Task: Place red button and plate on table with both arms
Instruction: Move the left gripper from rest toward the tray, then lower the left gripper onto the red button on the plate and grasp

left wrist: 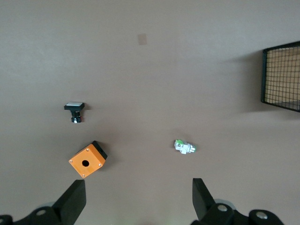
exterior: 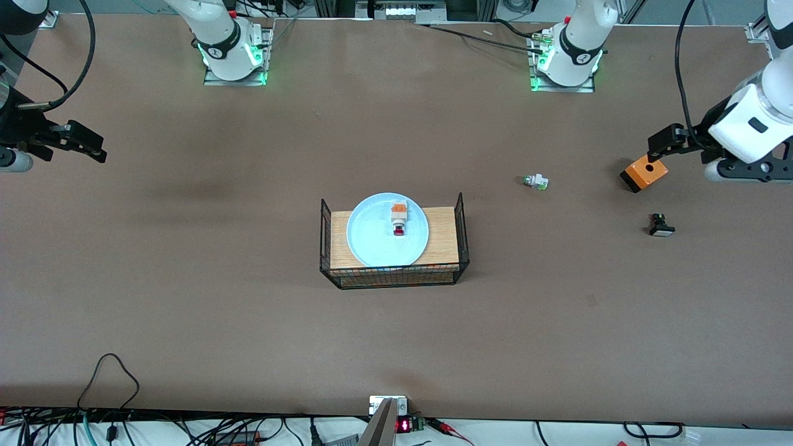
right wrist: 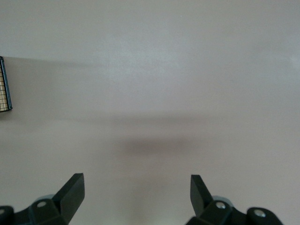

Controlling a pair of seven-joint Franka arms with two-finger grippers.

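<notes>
The pale blue plate (exterior: 372, 244) lies in the small wooden tray with black wire sides (exterior: 443, 238) at the middle of the brown table (exterior: 186, 279). The red button (exterior: 399, 220) lies on the plate, its orange block toward the robots' bases and its red cap toward the front camera. My left gripper (exterior: 666, 144) is open and empty, up over the table at the left arm's end, close by the orange box; it also shows in the left wrist view (left wrist: 139, 194). My right gripper (exterior: 83, 144) is open and empty over bare table at the right arm's end; it also shows in the right wrist view (right wrist: 137, 192).
An orange box with a hole (exterior: 645, 173) (left wrist: 87, 160), a white part with a green tip (exterior: 536, 181) (left wrist: 184, 147) and a black part with a white cap (exterior: 660, 225) (left wrist: 74, 110) lie toward the left arm's end. The tray's wire side shows in both wrist views (left wrist: 281, 77) (right wrist: 4, 89).
</notes>
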